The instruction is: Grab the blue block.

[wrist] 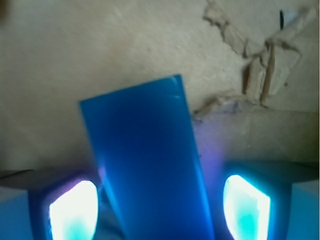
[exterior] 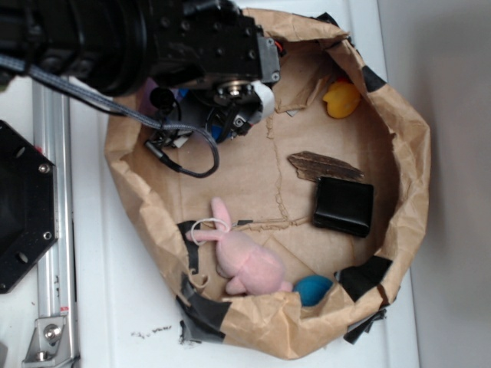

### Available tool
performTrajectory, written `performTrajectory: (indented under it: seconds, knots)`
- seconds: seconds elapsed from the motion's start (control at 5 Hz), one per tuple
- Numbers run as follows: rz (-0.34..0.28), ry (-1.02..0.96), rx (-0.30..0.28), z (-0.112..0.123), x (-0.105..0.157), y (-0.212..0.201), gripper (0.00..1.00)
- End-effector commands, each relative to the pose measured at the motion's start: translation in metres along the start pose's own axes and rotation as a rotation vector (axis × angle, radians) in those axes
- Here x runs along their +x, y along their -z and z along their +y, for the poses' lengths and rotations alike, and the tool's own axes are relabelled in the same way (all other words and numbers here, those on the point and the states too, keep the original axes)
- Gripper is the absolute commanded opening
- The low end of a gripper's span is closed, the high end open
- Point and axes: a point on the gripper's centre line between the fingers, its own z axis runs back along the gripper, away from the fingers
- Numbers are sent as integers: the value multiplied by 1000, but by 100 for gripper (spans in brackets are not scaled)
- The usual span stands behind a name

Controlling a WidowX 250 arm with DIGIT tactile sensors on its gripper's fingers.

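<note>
Blue block [wrist: 147, 160]: flat slab, smooth and plain, slightly tilted, reaching from mid-frame down to the bottom edge.
End effector [wrist: 160, 210]: two glowing pads [wrist: 72, 212] at lower left and lower right, block between them, gaps visible on both sides.
Surface: creased brown paper [wrist: 75, 55], torn and wrinkled patch at upper right.

The paper basin [exterior: 406, 192] holds one pink bunny [exterior: 245, 257], one black box [exterior: 344, 205] and one yellow duck [exterior: 341, 100]. There is also one teal ball [exterior: 313, 289], one piece of dark brown wood or bark and one blue block [wrist: 150, 160].
</note>
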Motion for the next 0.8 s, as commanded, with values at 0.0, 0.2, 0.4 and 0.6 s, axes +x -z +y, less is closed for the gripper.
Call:
performTrajectory:
  seconds: [0.0, 0.2, 0.4, 0.6]
  knots:
    - [-78, 25, -3, -3, 27, 0, 100]
    - [-102, 72, 15, -2, 41, 2, 100]
    - [-140, 37, -25, -2, 40, 2, 87]
    - [-156, 46, -35, -5, 38, 0, 0]
